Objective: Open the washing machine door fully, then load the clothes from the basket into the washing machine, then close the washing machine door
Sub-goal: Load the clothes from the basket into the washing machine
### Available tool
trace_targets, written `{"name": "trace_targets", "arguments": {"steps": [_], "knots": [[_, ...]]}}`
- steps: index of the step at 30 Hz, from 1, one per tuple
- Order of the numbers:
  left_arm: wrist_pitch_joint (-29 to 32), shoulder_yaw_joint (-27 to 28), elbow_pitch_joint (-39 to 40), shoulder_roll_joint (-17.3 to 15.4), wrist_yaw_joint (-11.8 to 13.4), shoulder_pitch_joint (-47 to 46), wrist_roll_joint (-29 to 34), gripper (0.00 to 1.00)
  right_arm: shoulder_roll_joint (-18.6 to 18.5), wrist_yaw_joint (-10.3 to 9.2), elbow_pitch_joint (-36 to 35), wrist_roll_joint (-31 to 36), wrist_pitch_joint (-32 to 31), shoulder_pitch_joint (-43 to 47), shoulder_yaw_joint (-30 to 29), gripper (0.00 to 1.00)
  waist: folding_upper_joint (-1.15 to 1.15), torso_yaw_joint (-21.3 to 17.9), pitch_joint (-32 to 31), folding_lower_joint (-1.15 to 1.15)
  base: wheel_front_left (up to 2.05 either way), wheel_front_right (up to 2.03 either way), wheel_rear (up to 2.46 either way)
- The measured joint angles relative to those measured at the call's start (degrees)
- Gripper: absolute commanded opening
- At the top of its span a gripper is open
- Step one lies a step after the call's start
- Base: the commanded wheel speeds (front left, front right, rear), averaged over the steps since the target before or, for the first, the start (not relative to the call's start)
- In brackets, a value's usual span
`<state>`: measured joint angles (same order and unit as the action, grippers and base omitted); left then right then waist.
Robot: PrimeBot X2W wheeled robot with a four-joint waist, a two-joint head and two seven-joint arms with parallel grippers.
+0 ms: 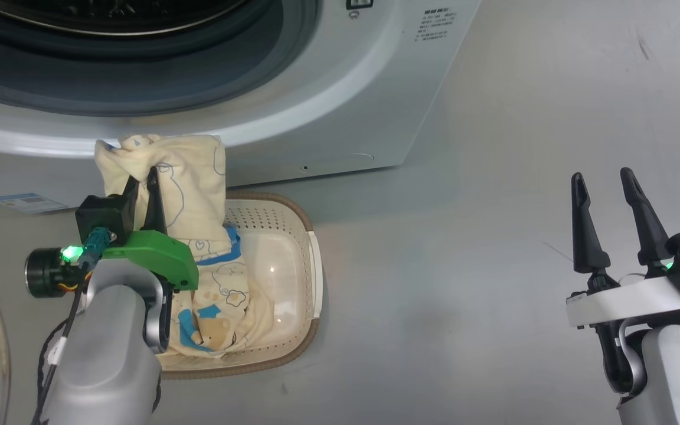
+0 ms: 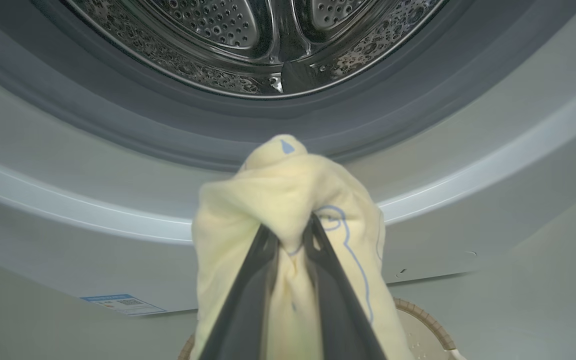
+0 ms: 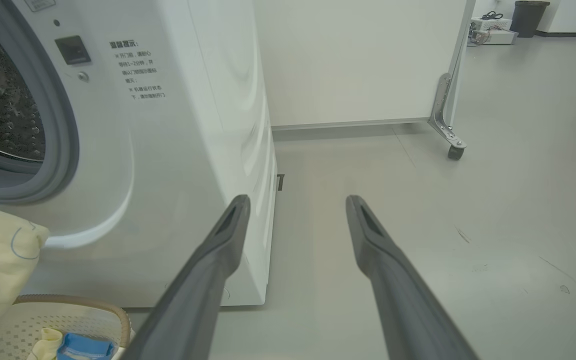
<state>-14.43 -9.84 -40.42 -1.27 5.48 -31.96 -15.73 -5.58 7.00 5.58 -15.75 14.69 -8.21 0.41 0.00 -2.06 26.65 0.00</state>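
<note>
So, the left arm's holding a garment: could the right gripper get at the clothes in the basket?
Probably yes: the right gripper is open, with bare floor between it and the basket. The left gripper and its hanging garment crowd the side where the clothes lie.

The pale grey floor (image 1: pixel 464 283) carries everything here. The basket (image 1: pixel 311 248) sits on it just below the left gripper (image 1: pixel 143 176) and reaches out to that gripper's right. Just beyond those fingertips the washing machine (image 1: pixel 346 112) stands on the floor, its base close behind the basket's far rim. Around the right gripper (image 1: pixel 602 174) the floor shows a few dark marks (image 3: pixel 462 234). Further out past its fingers, a white panel (image 3: pixel 358 60) stands on a caster (image 3: pixel 455 151), with a dark bin (image 3: pixel 529 17) far beyond.
</note>
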Motion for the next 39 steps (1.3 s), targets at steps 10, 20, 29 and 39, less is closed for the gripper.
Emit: {"name": "trace_targets", "arguments": {"steps": [10,20,29,39], "knots": [[0.0,-2.0,7.4,0.0,-0.2,8.6,-0.3,0.00,0.3,0.00,1.4,0.3,0.0,3.3,2.8,1.00,0.00,2.6,-8.3,0.00,0.00,0.00,0.00],[0.0,-2.2,11.2,-0.1,-0.2,17.1,0.2,0.00,1.6,0.00,3.8,0.3,0.0,8.0,5.1,1.00,0.00,3.8,-16.7,0.00,0.00,0.00,0.00],[0.0,-2.3,13.7,-0.3,-0.2,23.3,0.3,0.00,2.0,-0.02,4.3,0.4,0.0,11.9,5.9,1.00,0.00,3.6,-23.4,-0.01,0.00,0.00,0.00],[0.0,-2.2,17.1,-0.4,-0.2,26.4,0.6,0.00,2.1,-0.20,3.7,0.4,0.0,13.7,6.4,1.00,0.00,2.8,-26.4,0.00,0.00,0.00,0.00]]}}
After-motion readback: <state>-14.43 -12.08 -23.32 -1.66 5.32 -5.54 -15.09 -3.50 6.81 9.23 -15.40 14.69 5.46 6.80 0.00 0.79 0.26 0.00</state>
